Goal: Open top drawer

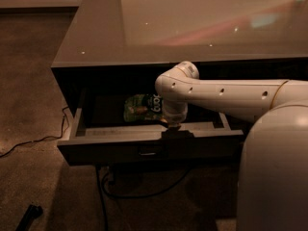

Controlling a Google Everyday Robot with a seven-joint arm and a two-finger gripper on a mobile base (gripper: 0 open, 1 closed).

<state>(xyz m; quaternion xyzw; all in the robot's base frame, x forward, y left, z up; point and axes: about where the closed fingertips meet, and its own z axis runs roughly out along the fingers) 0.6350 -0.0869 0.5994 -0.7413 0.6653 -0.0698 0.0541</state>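
The top drawer [110, 146] sits directly under the glossy top [192, 28] of the low dark cabinet and stands well out from the cabinet face. Its grey side walls and much of its floor are exposed, and a green snack bag [142, 109] lies inside toward the front. The gripper [176, 129] is at the upper edge of the drawer front, a little right of centre and above the small metal pull [147, 153], which it does not touch. It reads as a dark shape seated on that edge, and I cannot tell whether it clasps the edge or merely hooks over it. The white arm [226, 97] reaches in from the right, its wrist hanging over the drawer's interior. By my judgement the opening is largely done, since the contents can be seen and reached. Whether the drawer is at full travel cannot be read here. What seems left is at most a little more pull, then letting go and lifting clear. A cable [29, 146] trails on the carpet at left.
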